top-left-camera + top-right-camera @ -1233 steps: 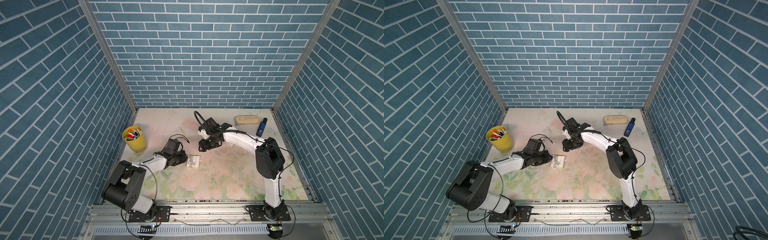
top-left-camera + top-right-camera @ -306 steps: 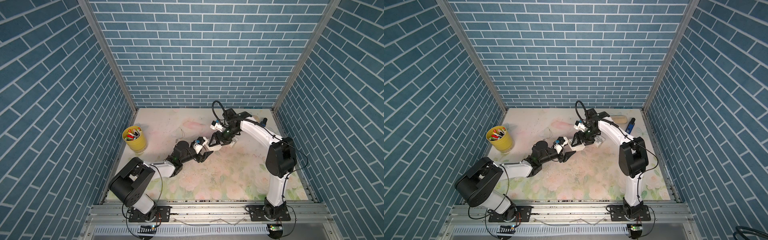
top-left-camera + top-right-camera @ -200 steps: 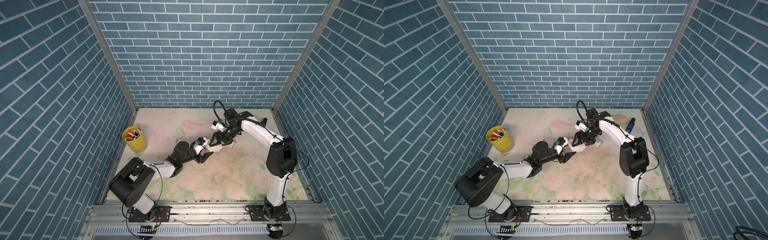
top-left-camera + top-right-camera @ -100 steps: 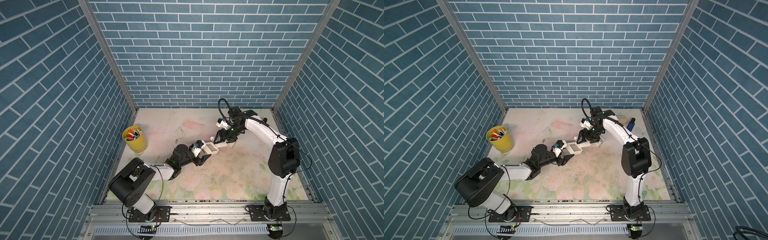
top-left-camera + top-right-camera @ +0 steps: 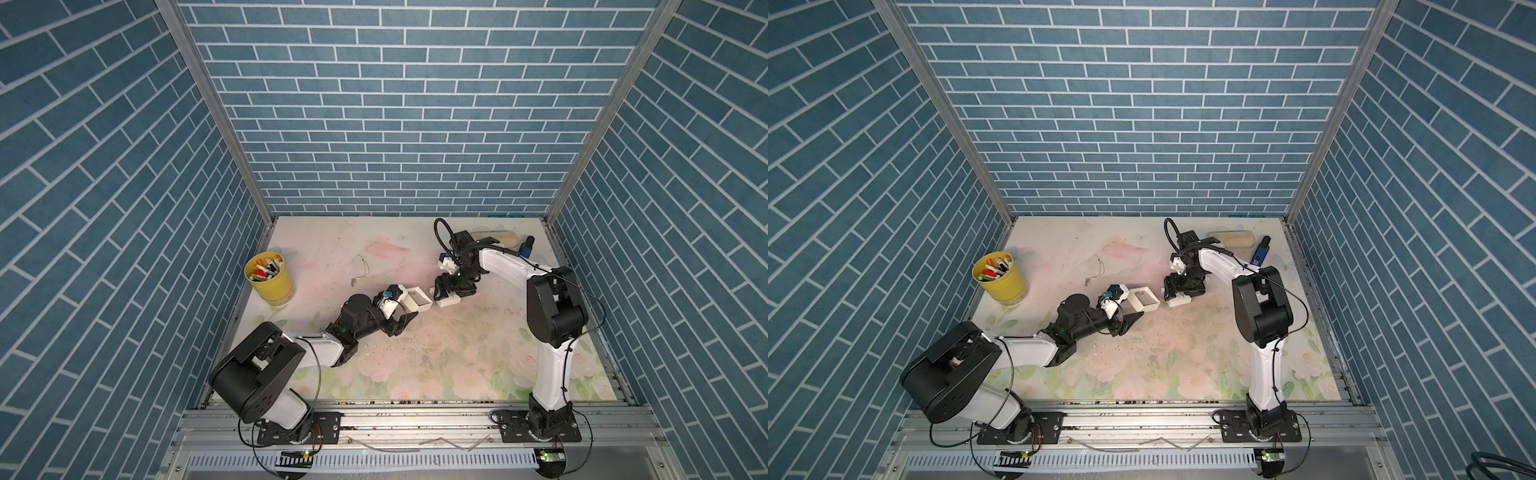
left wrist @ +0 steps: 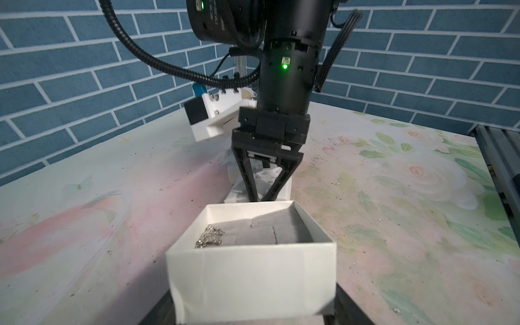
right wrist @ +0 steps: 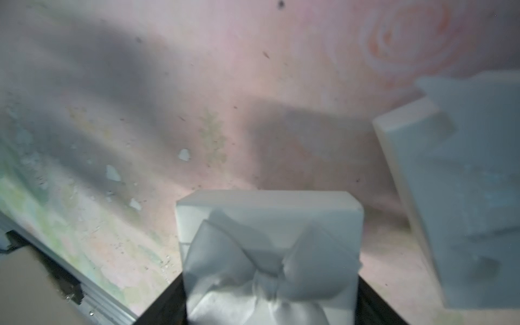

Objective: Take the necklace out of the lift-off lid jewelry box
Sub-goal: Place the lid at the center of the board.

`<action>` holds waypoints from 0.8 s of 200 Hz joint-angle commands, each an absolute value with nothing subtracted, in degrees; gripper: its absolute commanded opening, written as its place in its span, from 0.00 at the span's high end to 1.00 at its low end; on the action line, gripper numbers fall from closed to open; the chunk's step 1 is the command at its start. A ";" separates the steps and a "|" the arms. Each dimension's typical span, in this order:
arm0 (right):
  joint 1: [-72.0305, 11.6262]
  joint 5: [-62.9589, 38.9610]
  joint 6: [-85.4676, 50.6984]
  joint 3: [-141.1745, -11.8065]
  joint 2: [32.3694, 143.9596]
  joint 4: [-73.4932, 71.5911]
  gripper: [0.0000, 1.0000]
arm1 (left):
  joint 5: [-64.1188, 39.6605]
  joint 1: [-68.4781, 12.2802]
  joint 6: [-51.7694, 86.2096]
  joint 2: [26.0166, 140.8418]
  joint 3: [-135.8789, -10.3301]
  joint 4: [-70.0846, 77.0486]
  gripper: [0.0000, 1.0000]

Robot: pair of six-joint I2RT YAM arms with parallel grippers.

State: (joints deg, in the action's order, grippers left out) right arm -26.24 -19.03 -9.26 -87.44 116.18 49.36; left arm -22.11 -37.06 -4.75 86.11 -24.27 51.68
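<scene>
Box point(image 6: 253, 277) open, necklace point(image 6: 209, 239) inside; ribboned lid point(image 7: 267, 206) beside

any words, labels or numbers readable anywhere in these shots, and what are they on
Nothing reads clearly.
White print on the right arm's black wrist housing: too small and blurred to read.
Blue bottle: any label is too small.
Markers in the yellow cup: any print is too small.
</scene>
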 commanded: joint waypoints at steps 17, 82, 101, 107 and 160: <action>-25.23 -15.73 -10.56 -86.20 115.08 46.82 0.12 | -22.15 -37.27 -4.91 85.20 -24.18 52.01 0.45; -24.96 -26.33 -11.50 -84.15 105.07 47.04 0.22 | -23.95 -37.27 -6.31 85.21 -25.83 51.95 0.45; -25.27 -31.86 -13.31 -83.36 101.38 46.48 0.27 | -24.17 -37.26 -7.20 84.82 -26.26 52.03 0.45; -25.44 -33.45 -13.88 -83.04 100.45 46.17 0.28 | -24.28 -37.27 -7.37 84.65 -26.38 52.04 0.45; -27.23 -39.60 -17.45 -80.94 97.91 45.00 0.37 | -24.70 -37.27 -8.25 83.70 -26.54 53.44 0.46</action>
State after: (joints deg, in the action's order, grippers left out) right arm -26.28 -35.29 -14.63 -82.46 97.60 44.97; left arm -23.81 -37.06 -7.18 84.99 -25.50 51.70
